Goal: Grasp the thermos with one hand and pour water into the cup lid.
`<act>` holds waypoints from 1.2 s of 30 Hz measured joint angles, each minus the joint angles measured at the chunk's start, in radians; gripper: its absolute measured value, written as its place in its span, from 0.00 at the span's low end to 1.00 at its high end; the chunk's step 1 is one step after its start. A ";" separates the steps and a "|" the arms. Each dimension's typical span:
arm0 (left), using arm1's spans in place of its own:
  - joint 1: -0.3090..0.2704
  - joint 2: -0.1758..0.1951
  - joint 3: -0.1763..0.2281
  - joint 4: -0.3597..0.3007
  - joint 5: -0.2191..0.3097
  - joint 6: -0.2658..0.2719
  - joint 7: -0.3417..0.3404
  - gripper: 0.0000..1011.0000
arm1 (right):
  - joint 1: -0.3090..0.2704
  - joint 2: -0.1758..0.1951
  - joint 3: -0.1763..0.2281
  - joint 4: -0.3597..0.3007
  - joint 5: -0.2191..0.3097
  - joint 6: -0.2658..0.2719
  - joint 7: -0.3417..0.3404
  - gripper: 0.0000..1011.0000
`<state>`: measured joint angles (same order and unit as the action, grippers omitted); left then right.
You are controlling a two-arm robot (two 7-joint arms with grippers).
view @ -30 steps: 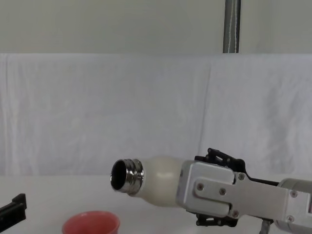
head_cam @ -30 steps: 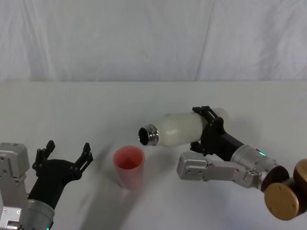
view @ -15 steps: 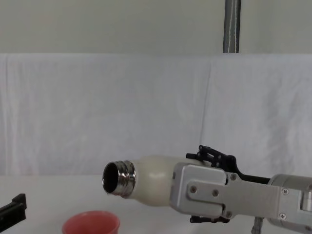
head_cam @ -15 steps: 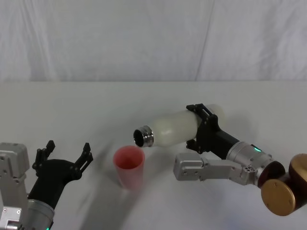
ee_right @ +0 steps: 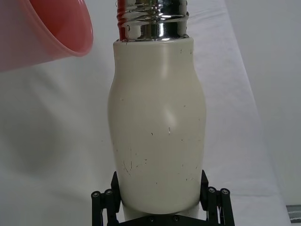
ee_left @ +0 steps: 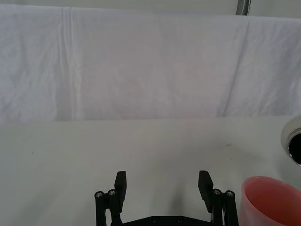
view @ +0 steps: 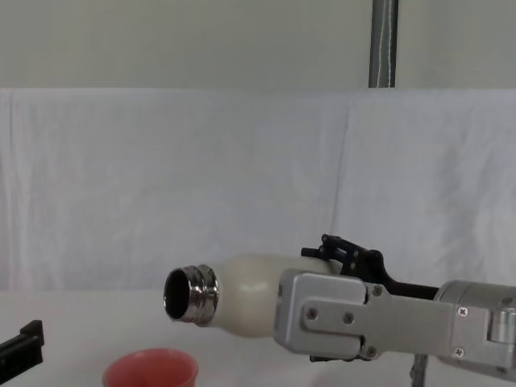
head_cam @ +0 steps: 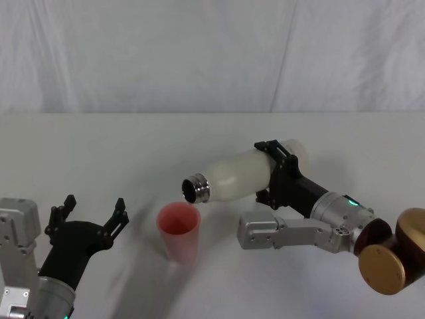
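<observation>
Head view: the thermos is carried nearly horizontal above the table, clamped around its lower body by the right gripper. The steel neck is directed toward the cup lid, which stands upright on the table near its front edge; the mouth is held just above and just beyond the far side of the rim. This placement is judged to serve pouring, the grip low on the body leaving the neck free to be tipped. No water is seen at the mouth. The left gripper is parked near the cup lid, at the robot's left, its fingers spread apart and nothing between them.

Left wrist view: the fingertips of the left gripper are shown wide apart over bare table. The cup lid and the dark mouth of the thermos are seen at the frame's edge.

Right wrist view: the cream body of the thermos is seated between the two black fingers of the right gripper, pressed from both sides. The cup lid is seen beside the steel neck.

Chest view: the thermos is seen from the side, its mouth slightly lowered above the cup lid. Further tilting is judged necessary before water runs
</observation>
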<state>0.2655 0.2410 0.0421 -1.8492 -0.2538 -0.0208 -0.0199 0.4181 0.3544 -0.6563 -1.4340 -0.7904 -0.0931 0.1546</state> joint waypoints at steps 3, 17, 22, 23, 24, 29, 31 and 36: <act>0.000 0.000 0.000 0.000 0.000 0.000 0.000 0.99 | 0.007 -0.002 -0.005 0.005 -0.006 0.000 -0.001 0.94; 0.000 0.000 0.000 0.000 0.000 0.000 0.000 0.99 | 0.039 -0.013 -0.023 0.041 -0.022 -0.008 -0.015 0.94; 0.000 0.000 0.000 0.000 0.000 0.000 0.000 0.99 | 0.043 -0.013 -0.029 0.044 -0.027 -0.010 -0.019 0.94; 0.000 0.000 0.000 0.000 0.000 0.000 0.000 0.99 | 0.044 -0.013 -0.030 0.045 -0.028 -0.011 -0.021 0.94; 0.000 0.000 0.000 0.000 0.000 0.000 0.000 0.99 | 0.045 -0.013 -0.032 0.046 -0.030 -0.012 -0.024 0.94; 0.000 0.000 0.000 0.000 0.000 0.000 0.000 0.99 | 0.048 -0.013 -0.039 0.047 -0.038 -0.015 -0.028 0.94; 0.000 0.000 0.000 0.000 0.000 0.000 0.000 0.99 | 0.049 -0.013 -0.043 0.047 -0.042 -0.017 -0.031 0.94; 0.000 0.000 0.000 0.000 0.000 0.000 0.000 0.99 | 0.050 -0.012 -0.051 0.048 -0.050 -0.020 -0.034 0.94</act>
<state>0.2655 0.2409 0.0421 -1.8492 -0.2538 -0.0208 -0.0199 0.4685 0.3423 -0.7076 -1.3861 -0.8404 -0.1127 0.1207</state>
